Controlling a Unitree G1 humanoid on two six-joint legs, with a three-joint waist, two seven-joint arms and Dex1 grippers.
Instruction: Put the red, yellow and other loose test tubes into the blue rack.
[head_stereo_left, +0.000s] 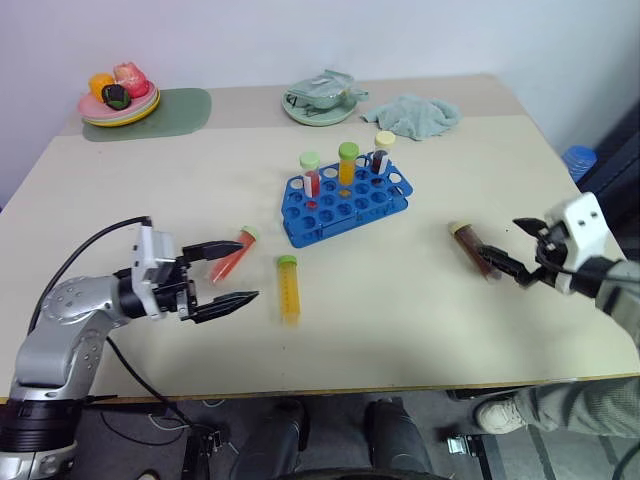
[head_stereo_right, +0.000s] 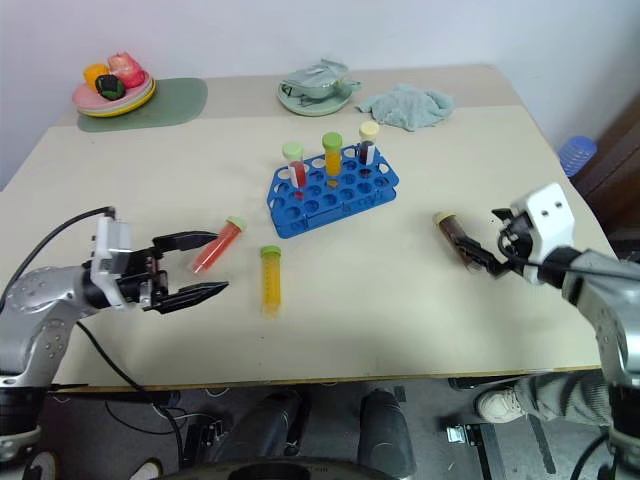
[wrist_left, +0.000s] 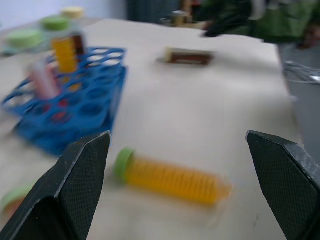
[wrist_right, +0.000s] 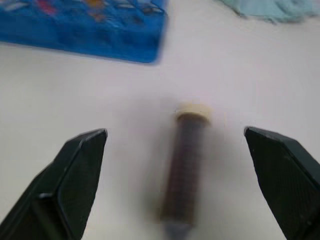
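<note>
yellow tube (head_stereo_left: 289, 289) lying flat, left claw (head_stereo_left: 222, 272) spread

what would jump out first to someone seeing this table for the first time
The blue rack at the table's middle stands out, with three capped tubes upright in its far rows. Three loose tubes lie flat on the table: a red tube and a yellow tube in front of the rack near the open left end effector, and a dark brown tube just ahead of the open right end effector.
</note>
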